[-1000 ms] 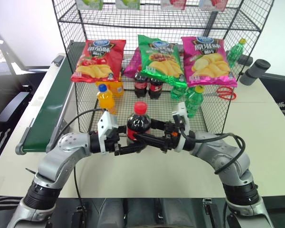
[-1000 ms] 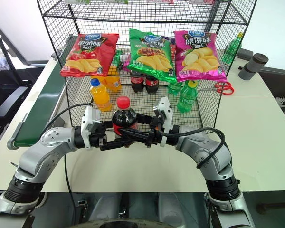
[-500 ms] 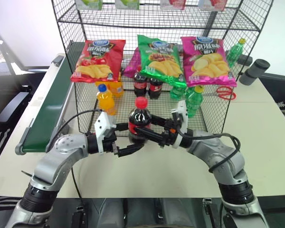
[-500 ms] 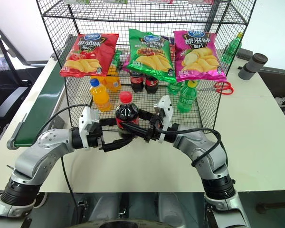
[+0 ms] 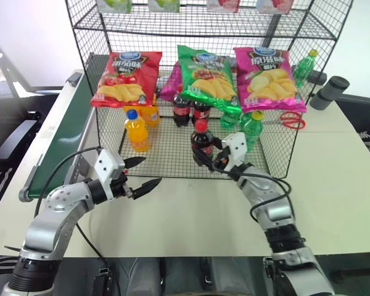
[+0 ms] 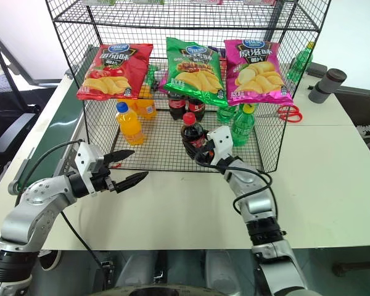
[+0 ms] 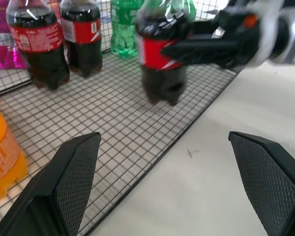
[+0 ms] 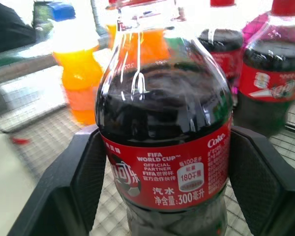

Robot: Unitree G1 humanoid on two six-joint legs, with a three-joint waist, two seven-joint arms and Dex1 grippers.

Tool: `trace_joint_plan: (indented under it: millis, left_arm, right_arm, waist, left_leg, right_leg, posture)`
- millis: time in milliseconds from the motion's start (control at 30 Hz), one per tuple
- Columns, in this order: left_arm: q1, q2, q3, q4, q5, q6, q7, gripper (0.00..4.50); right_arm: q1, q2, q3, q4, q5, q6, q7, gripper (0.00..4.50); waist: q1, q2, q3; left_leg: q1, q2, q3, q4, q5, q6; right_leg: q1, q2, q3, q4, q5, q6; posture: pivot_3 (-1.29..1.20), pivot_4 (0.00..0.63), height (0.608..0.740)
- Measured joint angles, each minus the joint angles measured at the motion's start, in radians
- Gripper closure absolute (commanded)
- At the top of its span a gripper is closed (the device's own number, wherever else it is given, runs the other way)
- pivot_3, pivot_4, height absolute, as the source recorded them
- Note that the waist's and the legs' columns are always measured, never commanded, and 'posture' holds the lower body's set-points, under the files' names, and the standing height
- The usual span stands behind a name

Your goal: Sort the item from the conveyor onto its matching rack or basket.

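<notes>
One cola bottle (image 5: 201, 140) in right hand (image 5: 217, 159).

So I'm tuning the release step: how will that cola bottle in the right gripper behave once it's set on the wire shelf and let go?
The cola bottle looks nearly full, so probably heavy for its size. It is tall and narrow, so it may tip on the rack floor's open mesh. Its smooth plastic could slip in the right gripper, which holds it at the label.

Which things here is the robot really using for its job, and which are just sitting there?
Part of the job:
- cola bottle gripped by the right gripper
- wire rack
- green conveyor
- left gripper, open

Just sitting there:
- orange soda bottle
- green bottles
- chip bags
- red scissors
</notes>
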State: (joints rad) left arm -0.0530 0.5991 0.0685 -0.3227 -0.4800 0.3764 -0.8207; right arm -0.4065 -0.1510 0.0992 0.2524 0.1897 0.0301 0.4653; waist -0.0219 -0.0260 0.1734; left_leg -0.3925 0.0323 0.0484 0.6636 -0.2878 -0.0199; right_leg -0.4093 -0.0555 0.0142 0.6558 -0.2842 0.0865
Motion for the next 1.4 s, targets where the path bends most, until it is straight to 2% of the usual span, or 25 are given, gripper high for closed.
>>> trace_joint_plan:
  millis: [233,400,733,800,833,900,1233,1400]
  left_arm:
    - [0.003,-0.013,-0.001,0.000,0.000,-0.013,-0.001,0.06]
    - [0.003,-0.017,-0.001,0.000,0.005,-0.022,0.011,0.06]
    - [0.002,-0.020,-0.002,0.000,0.014,-0.033,0.018,0.06]
    - [0.001,-0.020,-0.004,0.000,0.015,-0.034,0.018,0.06]
    - [0.000,-0.020,-0.005,0.000,0.015,-0.034,0.018,0.00]
    - [-0.002,-0.021,-0.007,0.000,0.016,-0.034,0.018,0.00]
    - [-0.002,-0.021,-0.008,0.000,0.019,-0.034,0.017,0.00]
    - [-0.002,-0.019,-0.009,0.000,0.022,-0.017,0.030,0.00]
  right_arm:
    - [-0.146,0.083,-0.029,0.272,-0.037,-0.183,-0.050,1.47]
    - [-0.189,0.113,-0.035,0.414,-0.051,-0.257,-0.060,1.47]
    - [-0.235,0.123,-0.066,0.527,-0.060,-0.319,-0.068,1.47]
    - [-0.235,0.123,-0.069,0.535,-0.059,-0.321,-0.064,1.47]
    - [-0.235,0.123,-0.070,0.535,-0.059,-0.321,-0.059,0.67]
    - [-0.235,0.123,-0.074,0.535,-0.058,-0.325,-0.054,0.05]
    - [-0.196,0.107,-0.071,0.435,-0.058,-0.322,-0.006,0.05]
    - [-0.089,0.033,-0.063,0.256,-0.050,-0.254,0.058,0.05]
  waist:
    - [0.001,0.000,0.000]
    - [0.000,0.000,0.000]
    - [-0.014,0.000,0.000]
    - [-0.021,0.000,0.000]
    - [-0.022,0.000,0.000]
    - [-0.026,0.001,0.000]
    - [-0.024,0.001,0.000]
    - [-0.021,0.001,0.000]
  left_leg:
    - [0.000,0.000,0.000,0.000,0.000,0.000]
    - [0.000,0.000,0.000,0.000,0.000,0.000]
    - [0.000,0.000,0.000,0.000,0.000,0.000]
    - [0.000,0.000,0.000,0.000,0.000,0.000]
    - [0.000,0.000,0.000,0.000,0.000,0.000]
    - [0.000,0.000,0.000,0.000,0.000,0.000]
    - [0.001,0.000,0.000,0.000,0.000,-0.001]
    - [0.001,-0.001,0.000,0.000,0.000,-0.001]
  right_leg:
    - [0.000,-0.001,0.000,0.000,0.000,0.000]
    - [0.000,-0.001,0.000,0.000,0.000,0.000]
    - [0.000,-0.003,0.000,0.001,0.000,0.000]
    - [0.000,-0.003,0.000,0.001,0.000,0.000]
    - [0.000,-0.003,0.000,0.001,0.000,0.000]
    - [0.000,-0.003,0.000,0.002,0.000,0.000]
    - [0.000,-0.003,0.000,0.003,0.000,0.000]
    - [0.000,-0.004,0.000,0.002,0.000,0.000]
  posture:
    - [0.00,0.150,0.740]
    - [0.00,0.150,0.740]
    - [0.00,0.150,0.740]
    - [0.00,0.150,0.740]
    - [0.00,0.150,0.740]
    - [0.00,0.150,0.740]
    - [0.00,0.150,0.740]
    - [0.00,0.150,0.740]
